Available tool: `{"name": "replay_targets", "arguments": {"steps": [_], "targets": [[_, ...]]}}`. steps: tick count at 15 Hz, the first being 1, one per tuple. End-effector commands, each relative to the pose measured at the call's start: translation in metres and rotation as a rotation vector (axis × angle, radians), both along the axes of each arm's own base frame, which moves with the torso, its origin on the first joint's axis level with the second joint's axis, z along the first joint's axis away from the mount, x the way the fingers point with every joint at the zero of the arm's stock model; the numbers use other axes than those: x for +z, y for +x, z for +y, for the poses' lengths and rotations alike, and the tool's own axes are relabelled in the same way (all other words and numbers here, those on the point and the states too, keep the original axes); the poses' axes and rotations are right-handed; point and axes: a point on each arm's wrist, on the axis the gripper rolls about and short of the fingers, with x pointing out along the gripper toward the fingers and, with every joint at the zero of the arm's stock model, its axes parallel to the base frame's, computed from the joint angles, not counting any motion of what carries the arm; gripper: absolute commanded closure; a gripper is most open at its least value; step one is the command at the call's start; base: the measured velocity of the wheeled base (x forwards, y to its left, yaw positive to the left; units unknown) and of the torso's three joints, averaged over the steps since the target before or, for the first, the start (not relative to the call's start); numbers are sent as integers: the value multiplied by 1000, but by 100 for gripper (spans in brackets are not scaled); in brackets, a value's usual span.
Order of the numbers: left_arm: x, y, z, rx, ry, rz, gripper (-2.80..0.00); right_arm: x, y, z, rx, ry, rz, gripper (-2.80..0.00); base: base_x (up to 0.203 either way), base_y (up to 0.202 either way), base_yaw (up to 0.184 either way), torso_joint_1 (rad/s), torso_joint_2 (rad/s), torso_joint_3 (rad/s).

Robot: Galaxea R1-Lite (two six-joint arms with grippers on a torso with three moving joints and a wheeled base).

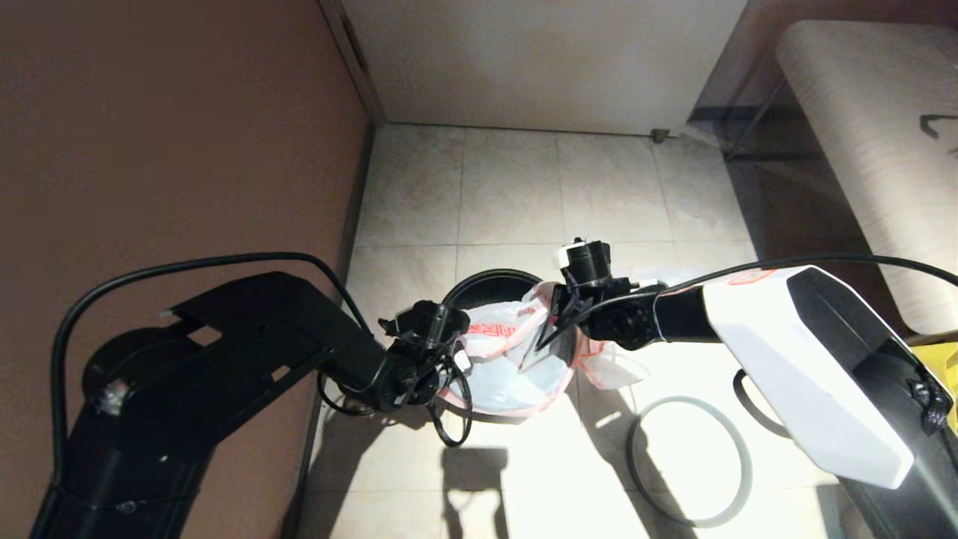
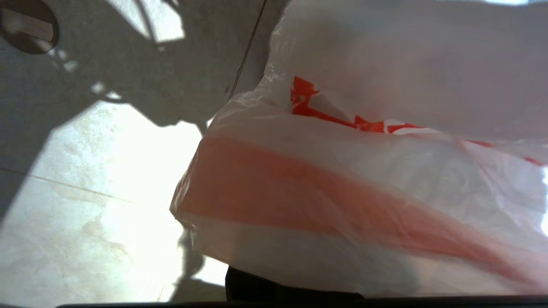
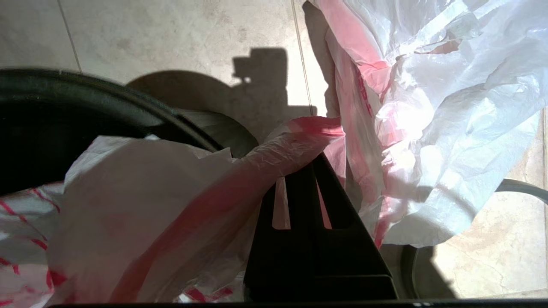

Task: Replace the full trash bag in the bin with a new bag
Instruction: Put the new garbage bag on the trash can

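The black bin stands on the tiled floor between my two arms; its dark rim also shows in the right wrist view. The new bag, thin white plastic with red print, is spread over the bin's mouth and near side. My right gripper is shut on the bag's red-banded edge at the bin's right side. My left gripper is at the bag's left edge, where the bag fills the left wrist view. No bag with bottles is in view.
The thin grey hoop lies flat on the floor right of the bin, off it. Crumpled white plastic hangs beside the right gripper. A yellow bag shows at the right edge. A wall runs along the left, a bench at back right.
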Motion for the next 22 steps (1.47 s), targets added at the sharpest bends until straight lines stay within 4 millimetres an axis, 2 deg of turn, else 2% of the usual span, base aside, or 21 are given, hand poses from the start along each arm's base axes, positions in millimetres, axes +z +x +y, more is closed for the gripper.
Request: {"name": "replay_targets", "arguments": {"steps": [1, 5, 10, 16, 19, 22], "targets": [[-4, -6, -7, -25, 14, 10, 0, 0, 4, -3, -13, 14, -25, 0, 0, 0, 0, 0, 0, 0], [-10, -19, -13, -121, 29, -33, 0, 16, -2, -13, -22, 28, -31, 0, 0, 0, 0, 0, 0, 0], [-14, -29, -19, -183, 54, -64, 0, 12, -13, -15, -15, 66, 9, 0, 0, 0, 0, 0, 0, 0], [-20, -38, -23, -251, 91, -129, 0, 27, -15, -17, 0, 90, -14, 0, 0, 0, 0, 0, 0, 0], [-23, -36, -23, -245, 94, -129, 0, 43, -26, -17, 29, 105, -22, 0, 0, 0, 0, 0, 0, 0], [-24, -33, -22, -238, 93, -132, 0, 70, -49, -21, 63, 125, -35, 0, 0, 0, 0, 0, 0, 0]]}}
